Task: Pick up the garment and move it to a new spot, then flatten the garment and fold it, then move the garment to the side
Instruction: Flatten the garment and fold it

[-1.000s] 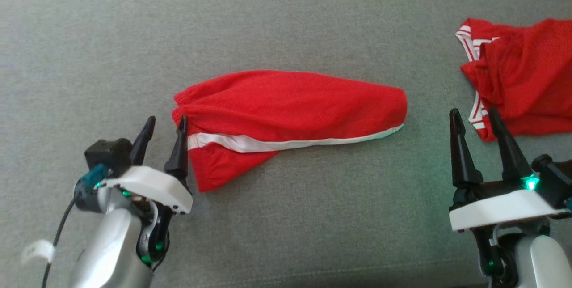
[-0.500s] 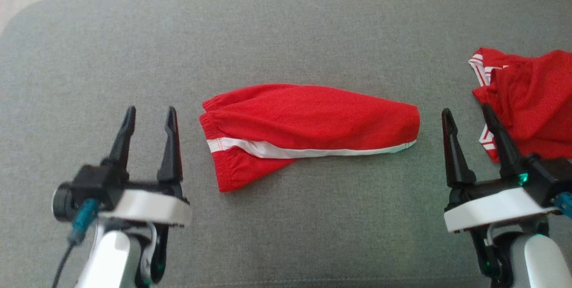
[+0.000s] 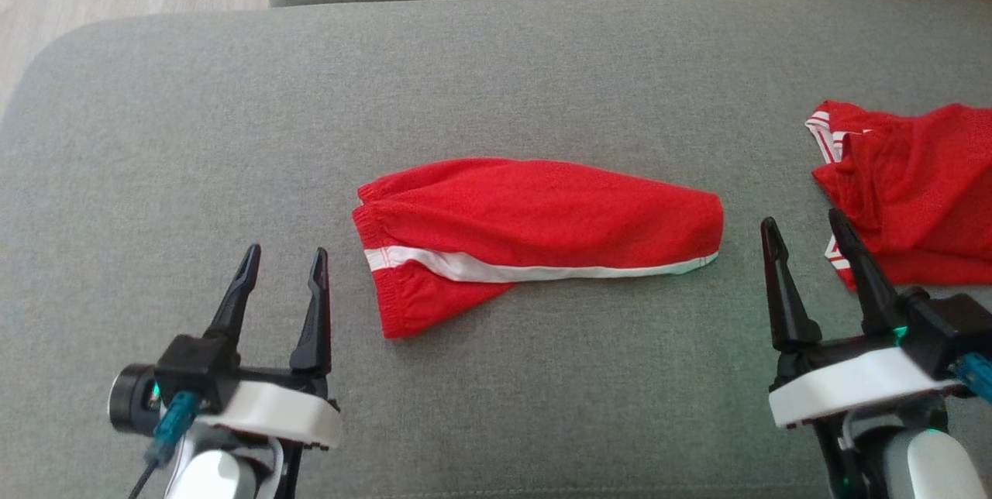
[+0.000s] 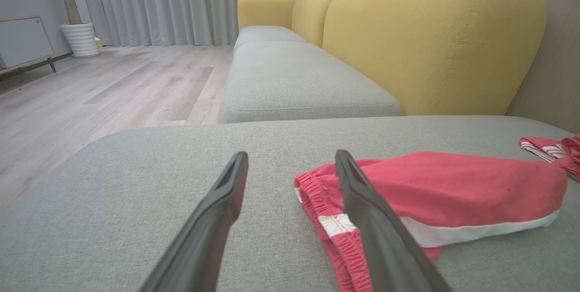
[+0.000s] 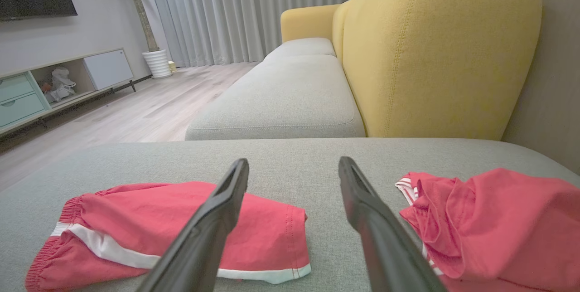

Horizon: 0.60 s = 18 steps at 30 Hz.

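You've got the folded red shorts [image 3: 535, 228] lying mid grey cushion [image 3: 496, 80] between left gripper [image 3: 285, 251] and right gripper [image 3: 801, 217], both spread wide and empty, so likely only the move aside remains: pinch both layers first.

text: none legible | labels: none | brands: none | numbers: none | signs: none

A home living room: yellow-backed grey sofa [image 5: 317, 88], long curtains [image 5: 244, 11], wood floor [image 4: 113, 88], low TV cabinet [image 5: 59, 83].
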Motion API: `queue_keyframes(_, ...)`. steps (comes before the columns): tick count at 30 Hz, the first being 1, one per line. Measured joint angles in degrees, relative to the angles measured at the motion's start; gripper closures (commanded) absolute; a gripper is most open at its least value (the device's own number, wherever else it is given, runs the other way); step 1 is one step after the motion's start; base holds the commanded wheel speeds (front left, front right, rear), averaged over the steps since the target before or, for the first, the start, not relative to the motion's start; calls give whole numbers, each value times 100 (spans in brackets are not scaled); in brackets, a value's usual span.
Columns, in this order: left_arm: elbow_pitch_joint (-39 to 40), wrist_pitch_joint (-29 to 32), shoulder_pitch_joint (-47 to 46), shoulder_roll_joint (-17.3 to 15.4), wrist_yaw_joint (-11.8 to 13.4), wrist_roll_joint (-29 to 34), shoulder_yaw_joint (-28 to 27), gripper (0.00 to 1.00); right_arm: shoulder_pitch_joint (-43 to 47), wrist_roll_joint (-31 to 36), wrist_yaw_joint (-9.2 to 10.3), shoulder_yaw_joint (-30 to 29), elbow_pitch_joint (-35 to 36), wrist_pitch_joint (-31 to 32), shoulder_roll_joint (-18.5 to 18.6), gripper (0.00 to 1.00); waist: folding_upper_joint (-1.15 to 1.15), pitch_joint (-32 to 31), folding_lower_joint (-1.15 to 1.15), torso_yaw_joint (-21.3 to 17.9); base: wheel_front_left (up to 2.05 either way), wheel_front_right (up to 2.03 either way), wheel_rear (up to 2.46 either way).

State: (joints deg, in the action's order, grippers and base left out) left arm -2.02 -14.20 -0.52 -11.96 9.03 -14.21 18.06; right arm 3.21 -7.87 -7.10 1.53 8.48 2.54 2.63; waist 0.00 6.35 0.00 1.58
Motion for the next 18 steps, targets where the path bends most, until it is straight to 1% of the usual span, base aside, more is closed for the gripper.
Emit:
queue_keyframes(11, -3, 51, -3, -29, -15, -70, 47, 0, 1, -81, 0, -36, 4, 0, 0, 0, 0, 33, 0, -23, 0, 0, 0)
queue_keyframes(14, -108, 130, -51, -36, -222, -187, 149, 0, 1, -115, 0, -63, 10, -1, 0, 0, 0, 88, 0, 1, 0, 0, 0)
queue_keyframes(18, -568, 516, -439, 13, -563, -497, 271, 0, -6, -170, 0, -53, 11, -1, 0, 0, 0, 215, 0, 32, 0, 0, 0)
